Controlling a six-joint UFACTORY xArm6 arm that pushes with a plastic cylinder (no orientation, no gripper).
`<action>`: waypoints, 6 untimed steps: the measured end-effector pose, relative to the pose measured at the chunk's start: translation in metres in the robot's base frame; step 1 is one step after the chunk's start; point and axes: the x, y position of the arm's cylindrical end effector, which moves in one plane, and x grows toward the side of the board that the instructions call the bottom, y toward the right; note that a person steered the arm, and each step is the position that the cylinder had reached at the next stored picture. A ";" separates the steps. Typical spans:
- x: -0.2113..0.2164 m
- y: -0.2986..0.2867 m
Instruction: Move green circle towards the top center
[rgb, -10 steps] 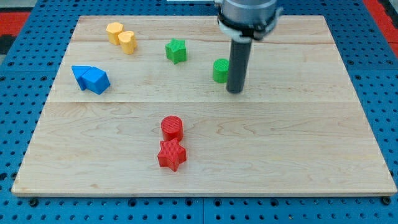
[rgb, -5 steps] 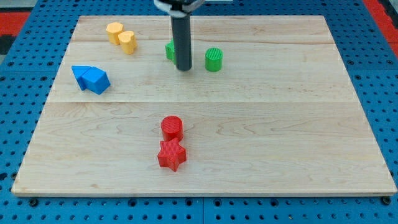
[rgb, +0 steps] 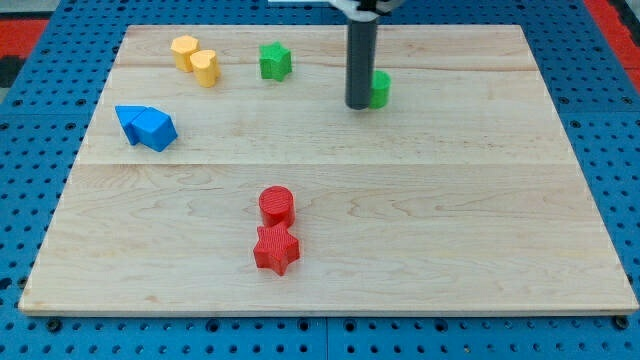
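The green circle (rgb: 380, 89) stands in the upper middle of the wooden board, a little right of centre, partly hidden by my rod. My tip (rgb: 358, 104) rests on the board right against the circle's left side. The green star (rgb: 274, 61) lies near the view's top, left of my rod and apart from it.
Two yellow blocks (rgb: 196, 58) sit together at the top left. Two blue blocks (rgb: 146, 126) touch each other at the left. A red circle (rgb: 276, 205) sits just above a red star (rgb: 276, 249) at the bottom centre. The wooden board (rgb: 480, 220) ends at blue pegboard on all sides.
My rod swung left past the green circle to the green star, then back right. The green star moved up toward the top. The green circle moved up and now sits further right.
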 end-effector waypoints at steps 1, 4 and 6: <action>-0.038 0.024; -0.034 0.119; -0.056 0.035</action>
